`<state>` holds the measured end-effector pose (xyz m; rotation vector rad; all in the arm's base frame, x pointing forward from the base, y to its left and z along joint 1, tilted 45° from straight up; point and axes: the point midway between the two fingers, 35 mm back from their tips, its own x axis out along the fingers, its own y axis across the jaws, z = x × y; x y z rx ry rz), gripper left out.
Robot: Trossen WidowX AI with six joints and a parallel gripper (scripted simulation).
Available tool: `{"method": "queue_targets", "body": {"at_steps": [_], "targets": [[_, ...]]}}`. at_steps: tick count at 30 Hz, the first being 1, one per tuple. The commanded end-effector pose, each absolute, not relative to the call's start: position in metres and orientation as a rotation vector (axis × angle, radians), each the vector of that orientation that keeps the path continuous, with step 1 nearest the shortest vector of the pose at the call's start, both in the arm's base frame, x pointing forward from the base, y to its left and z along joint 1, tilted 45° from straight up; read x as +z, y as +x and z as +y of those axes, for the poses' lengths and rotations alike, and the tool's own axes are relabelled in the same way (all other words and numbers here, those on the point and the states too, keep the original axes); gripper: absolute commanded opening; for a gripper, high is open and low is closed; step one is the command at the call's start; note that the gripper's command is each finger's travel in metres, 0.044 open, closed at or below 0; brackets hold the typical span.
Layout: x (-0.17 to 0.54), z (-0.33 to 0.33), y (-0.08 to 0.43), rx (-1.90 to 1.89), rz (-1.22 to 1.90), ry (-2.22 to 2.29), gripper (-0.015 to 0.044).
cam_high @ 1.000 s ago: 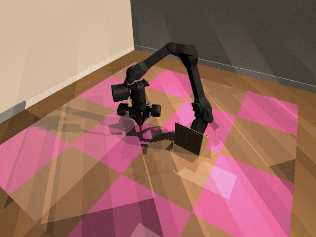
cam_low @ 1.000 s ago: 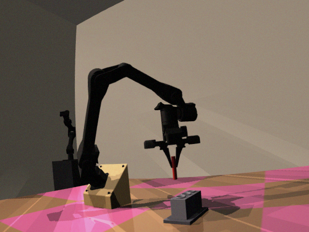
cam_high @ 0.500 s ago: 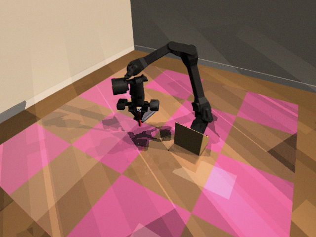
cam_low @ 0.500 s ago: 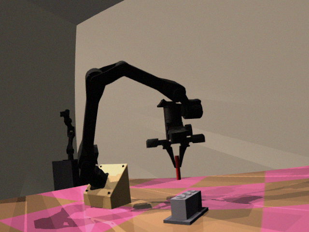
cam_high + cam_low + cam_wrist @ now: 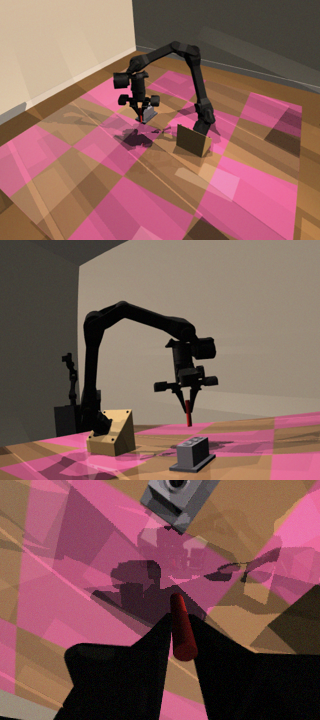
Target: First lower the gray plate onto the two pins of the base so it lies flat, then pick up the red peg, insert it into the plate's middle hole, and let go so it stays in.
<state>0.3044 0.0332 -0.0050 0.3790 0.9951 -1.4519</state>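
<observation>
My gripper is shut on the red peg. The peg hangs nearly upright below the fingertips, in the air. The gray plate lies flat on the darker gray base, with round openings along its top; the seam between the two is hard to tell. In the exterior view the peg's lower end is above the plate and touches nothing. In the wrist view the plate's near end with one dark hole shows at the top edge, ahead of the peg. The other holes are out of that view.
A tan wedge-shaped mount stands at the arm's foot, to one side of the base. The floor is a pink and brown checker pattern with shadows. A dark box with a small dark stand is in the background.
</observation>
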Motion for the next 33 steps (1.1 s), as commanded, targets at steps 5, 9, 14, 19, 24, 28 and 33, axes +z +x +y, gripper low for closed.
{"method": "queue_targets", "body": {"at_steps": [5, 9, 14, 19, 24, 28, 33], "targets": [[0.010, 0.017, 0.317, -1.442, 0.985, 0.390, 0.0000], [0.015, 0.010, 0.321, -1.443, 0.986, 0.390, 0.0000], [0.022, 0.001, 0.325, -1.444, 0.987, 0.391, 0.0000], [0.031, -0.010, 0.330, -1.446, 0.983, 0.387, 0.0000], [0.040, -0.022, 0.335, -1.449, 0.978, 0.381, 0.0000], [0.047, -0.031, 0.337, -1.453, 0.973, 0.375, 0.0000], [0.057, -0.043, 0.340, -1.457, 0.967, 0.368, 0.0000]]}}
